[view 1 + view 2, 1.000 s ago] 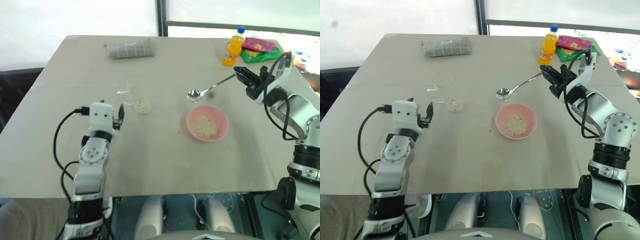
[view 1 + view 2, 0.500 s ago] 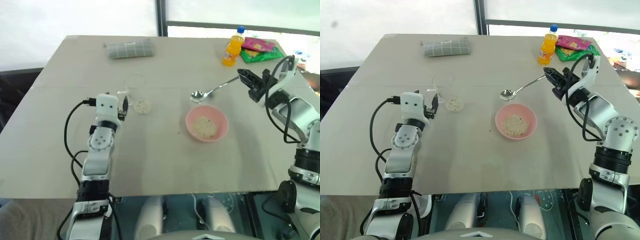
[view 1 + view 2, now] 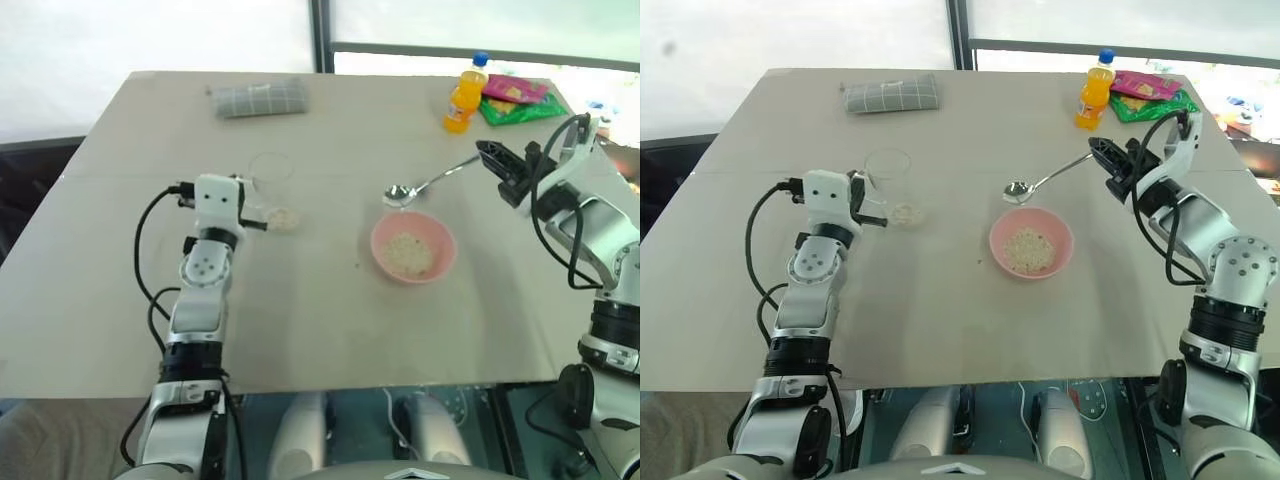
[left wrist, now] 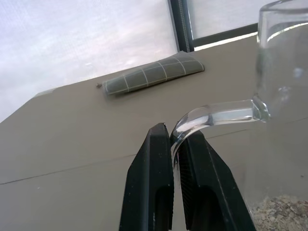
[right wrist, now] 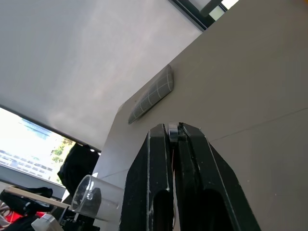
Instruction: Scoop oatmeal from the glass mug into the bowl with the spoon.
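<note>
The glass mug (image 3: 888,185), handle clamped in the closed L gripper (image 4: 174,159), was seen on the tabletop (image 3: 300,330) well left of the spoon (image 3: 425,184), pinched by the R gripper (image 3: 487,153), head over the bowl's (image 3: 413,247) far rim.

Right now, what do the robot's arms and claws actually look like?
Both arms are built of rounded silver-grey and white segments joined by black rings. Loose black cables loop alongside each. The left claw and the right claw each have two slim, matte black fingers. A boxy white block sits at the left wrist.
</note>
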Controlling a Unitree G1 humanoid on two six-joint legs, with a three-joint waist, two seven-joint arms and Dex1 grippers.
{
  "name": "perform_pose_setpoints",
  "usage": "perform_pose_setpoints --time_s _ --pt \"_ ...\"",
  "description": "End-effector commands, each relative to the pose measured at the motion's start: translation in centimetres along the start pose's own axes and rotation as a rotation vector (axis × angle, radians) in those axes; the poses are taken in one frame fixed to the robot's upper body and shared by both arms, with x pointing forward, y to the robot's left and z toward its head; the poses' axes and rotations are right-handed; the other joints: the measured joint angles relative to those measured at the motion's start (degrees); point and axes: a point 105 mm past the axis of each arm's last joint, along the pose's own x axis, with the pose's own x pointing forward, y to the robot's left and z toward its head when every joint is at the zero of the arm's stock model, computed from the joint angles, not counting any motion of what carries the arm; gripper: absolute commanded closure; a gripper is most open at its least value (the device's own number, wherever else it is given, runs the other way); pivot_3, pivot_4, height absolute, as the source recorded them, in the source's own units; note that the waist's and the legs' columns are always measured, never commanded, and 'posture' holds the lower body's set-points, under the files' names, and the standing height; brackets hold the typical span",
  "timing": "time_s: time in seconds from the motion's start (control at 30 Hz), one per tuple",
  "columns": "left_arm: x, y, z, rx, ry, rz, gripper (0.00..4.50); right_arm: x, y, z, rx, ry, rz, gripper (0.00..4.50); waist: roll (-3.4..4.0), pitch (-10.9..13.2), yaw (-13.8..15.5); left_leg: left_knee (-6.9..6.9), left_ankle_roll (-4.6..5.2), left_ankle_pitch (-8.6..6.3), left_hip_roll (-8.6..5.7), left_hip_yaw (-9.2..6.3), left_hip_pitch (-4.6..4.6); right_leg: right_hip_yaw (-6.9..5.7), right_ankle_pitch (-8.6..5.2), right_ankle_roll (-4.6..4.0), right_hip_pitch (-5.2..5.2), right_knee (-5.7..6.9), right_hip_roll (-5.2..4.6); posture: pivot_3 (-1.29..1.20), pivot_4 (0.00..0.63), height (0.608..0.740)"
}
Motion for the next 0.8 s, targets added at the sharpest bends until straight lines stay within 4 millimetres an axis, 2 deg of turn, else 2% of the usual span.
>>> perform_pose_setpoints --time_s 0.03,0.13,0.23,0.27,0.4,0.5,0.63,0.8 --pt "0.5 -1.5 1.0 -0.013 -0.024 -0.040 4.41 0.1 3.1 1.9 -0.059 -0.057 0.092 4.50 0.00 0.0 0.1 0.00 0.00 0.00 -0.01 0.00 0.00 0.00 0.00 0.00 0.00 0.01 0.00 0.00 0.150 0.718" --pt "1.1 -3.1 1.9 -0.026 -0.049 -0.090 4.41 1.1 5.5 2.5 -0.108 -0.071 0.152 4.50 0.01 0.0 0.1 0.02 0.01 0.01 -0.04 -0.01 0.00 0.01 0.00 0.00 0.00 0.02 -0.02 0.00 0.150 0.718" --pt "2.1 -5.5 3.7 -0.011 -0.106 -0.181 4.41 2.1 8.7 3.3 -0.145 -0.088 0.239 4.50 0.03 0.0 0.1 0.03 0.01 0.01 -0.06 0.02 -0.02 -0.01 0.00 0.01 -0.02 0.04 -0.01 0.00 0.150 0.718" --pt "2.6 -6.2 4.2 0.019 -0.117 -0.203 4.41 2.4 9.9 3.3 -0.165 -0.084 0.273 4.50 0.02 0.0 0.1 0.03 0.01 0.01 -0.06 0.03 -0.03 -0.01 0.00 0.01 -0.03 0.04 0.00 0.00 0.150 0.718" --pt "3.9 -8.5 5.9 0.100 -0.177 -0.285 4.41 3.0 12.4 2.4 -0.260 -0.044 0.346 4.50 0.01 0.0 0.0 -0.01 0.00 0.01 -0.06 0.11 -0.12 -0.13 0.00 0.01 -0.03 -0.03 0.02 0.00 0.150 0.718" --pt "4.3 -9.5 7.0 0.125 -0.220 -0.330 4.41 3.3 12.8 1.9 -0.345 -0.029 0.352 4.50 0.01 0.0 0.0 -0.05 -0.02 0.03 -0.06 0.19 -0.17 -0.13 0.00 0.01 -0.06 -0.09 0.01 0.00 0.150 0.718" --pt "4.3 -10.1 7.4 0.149 -0.253 -0.372 4.41 3.9 11.8 1.0 -0.495 -0.006 0.319 4.50 0.01 0.0 0.0 -0.05 -0.07 0.05 -0.07 0.25 -0.32 -0.12 0.00 0.02 -0.26 -0.08 -0.01 0.00 0.150 0.718" --pt "4.2 -9.9 8.4 0.184 -0.313 -0.371 4.41 4.6 11.3 -1.6 -0.754 0.071 0.350 4.50 0.01 0.0 -0.1 -0.05 -0.04 0.04 -0.06 0.24 -0.40 -0.12 0.00 0.02 -0.38 -0.02 -0.01 0.00 0.150 0.718"
